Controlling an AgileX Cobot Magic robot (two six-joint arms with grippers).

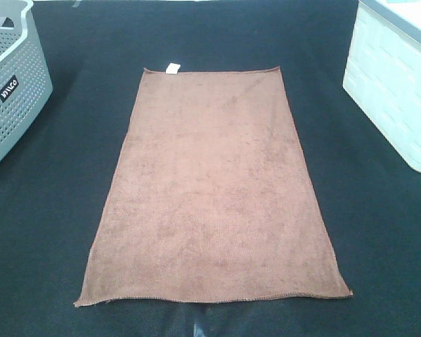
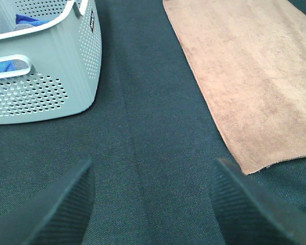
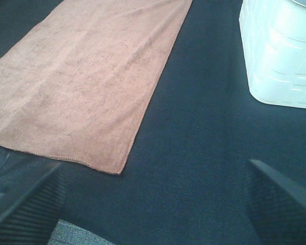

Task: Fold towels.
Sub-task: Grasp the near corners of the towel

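Observation:
A reddish-brown towel [image 1: 214, 189] lies spread flat and unfolded on the dark table, long side running front to back, with a small white tag [image 1: 173, 68] at its far edge. It also shows in the left wrist view [image 2: 250, 71] and the right wrist view [image 3: 86, 76]. My left gripper [image 2: 153, 204] is open and empty above bare table, off the towel's near left corner. My right gripper [image 3: 155, 204] is open and empty above bare table, off the towel's near right corner. Neither gripper shows in the exterior high view.
A grey perforated basket [image 1: 10, 91] stands at the far left; it shows in the left wrist view [image 2: 45, 76] with something blue [image 2: 27, 21] inside. A white bin [image 1: 393, 91] stands at the far right, also in the right wrist view [image 3: 280, 56].

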